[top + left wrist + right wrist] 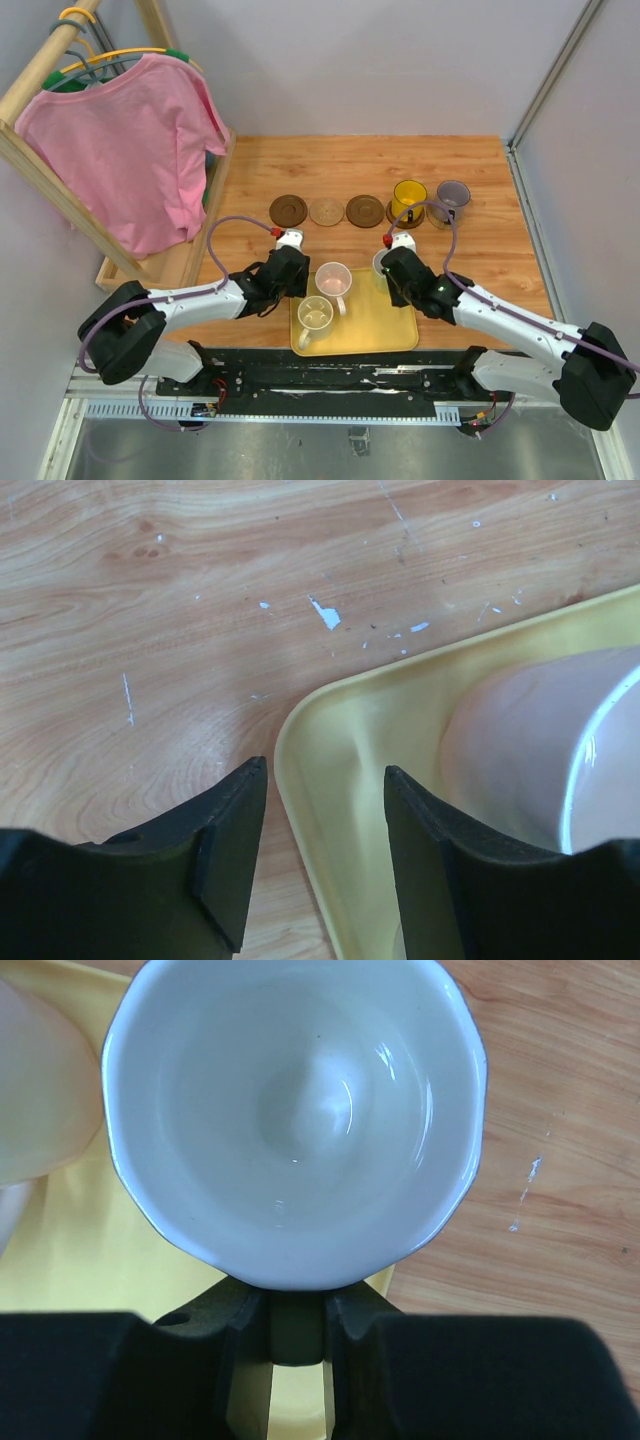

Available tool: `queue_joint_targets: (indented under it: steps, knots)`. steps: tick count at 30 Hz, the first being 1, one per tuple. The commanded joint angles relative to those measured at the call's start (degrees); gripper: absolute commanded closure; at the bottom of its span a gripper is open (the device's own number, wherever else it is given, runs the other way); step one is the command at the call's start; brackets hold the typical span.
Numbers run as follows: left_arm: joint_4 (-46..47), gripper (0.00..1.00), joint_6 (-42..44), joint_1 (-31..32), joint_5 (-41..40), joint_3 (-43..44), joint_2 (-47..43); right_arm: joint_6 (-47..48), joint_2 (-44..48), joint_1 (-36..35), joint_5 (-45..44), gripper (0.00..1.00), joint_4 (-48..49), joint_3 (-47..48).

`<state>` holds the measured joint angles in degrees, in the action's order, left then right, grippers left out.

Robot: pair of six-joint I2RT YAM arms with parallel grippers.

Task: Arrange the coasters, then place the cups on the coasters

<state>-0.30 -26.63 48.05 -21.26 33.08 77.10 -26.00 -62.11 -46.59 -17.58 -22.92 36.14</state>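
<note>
Three bare coasters lie in a row at the back: dark brown (288, 210), tan (327, 211), dark brown (365, 210). To their right a yellow cup (408, 198) and a grey-purple cup (453, 198) each stand on a coaster. The pink cup (333, 279) (530, 750) and the cream cup (315, 314) stand on the yellow tray (385, 330) (370, 720). My right gripper (392, 272) (295, 1325) is shut on the dark handle of the white cup (383, 262) (300, 1110) at the tray's far right corner. My left gripper (293, 280) (325, 770) is open over the tray's far left corner, beside the pink cup.
A wooden clothes rack (60, 190) with a pink shirt (130, 150) stands at the left, its base reaching the table's left edge. Grey walls close in the back and the right side (580, 180).
</note>
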Motion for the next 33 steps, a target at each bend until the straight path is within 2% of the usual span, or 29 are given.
queue_joint_targets:
  steps: [1, 7, 16, 22, 27, 33]
  knots:
    - [0.37, 0.46, -1.30, -0.42, -3.19, -0.53, 0.38, -0.40, 1.05, 0.48, -1.85, 0.99, -1.26, 3.51]
    - [-0.32, 0.46, -1.25, -0.42, -4.95, -0.55, -0.66, 2.63, 3.20, 0.46, -4.31, 0.99, -0.07, 7.51]
    - [-0.90, 0.47, -2.08, -0.42, -1.77, -2.34, -1.85, 8.69, 1.11, 0.54, -7.49, 0.99, 7.21, 12.41]
    - [0.54, 0.47, -2.75, -0.42, 1.91, -4.33, -1.70, 13.10, -5.90, 1.79, -9.98, 0.99, 14.58, 16.32]
    - [2.12, 0.47, -2.66, -0.42, 2.91, -4.92, -0.42, 14.35, -13.33, 5.91, -5.56, 0.99, 20.83, 19.24]
    - [0.62, 0.47, -1.82, -0.73, -0.05, -2.91, 4.38, 13.54, -21.88, 11.55, -0.78, 0.99, 25.54, 23.38]
